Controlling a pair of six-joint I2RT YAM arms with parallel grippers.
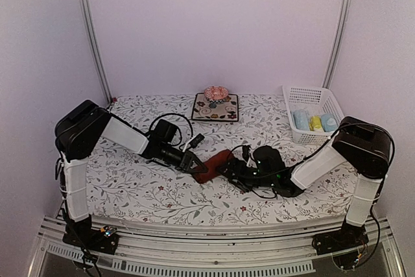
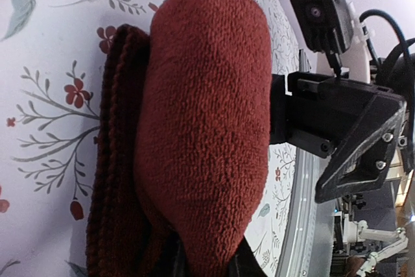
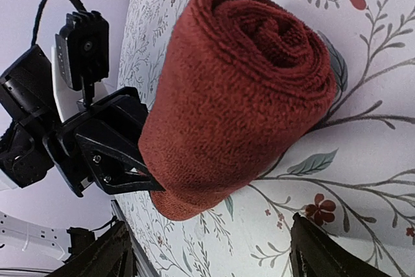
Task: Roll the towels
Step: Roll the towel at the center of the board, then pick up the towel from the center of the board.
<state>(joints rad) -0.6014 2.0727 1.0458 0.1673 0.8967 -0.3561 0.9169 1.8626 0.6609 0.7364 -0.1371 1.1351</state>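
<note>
Right gripper (image 3: 211,241) jaws are seen apart before the rolled dark red terry towel (image 3: 240,89), its far end clamped by left gripper (image 3: 139,160). Judged soft, light; mid-roll grasp advised.

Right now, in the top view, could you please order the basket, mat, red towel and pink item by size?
White basket
Dark floral mat
Dark red towel, partly hidden, so unsure against the mat
Pink item

Dk red towel (image 3: 240,89), white floral tbl cover (image 1: 162,192), white basket (image 1: 311,97), yellow towel (image 1: 316,122).
</note>
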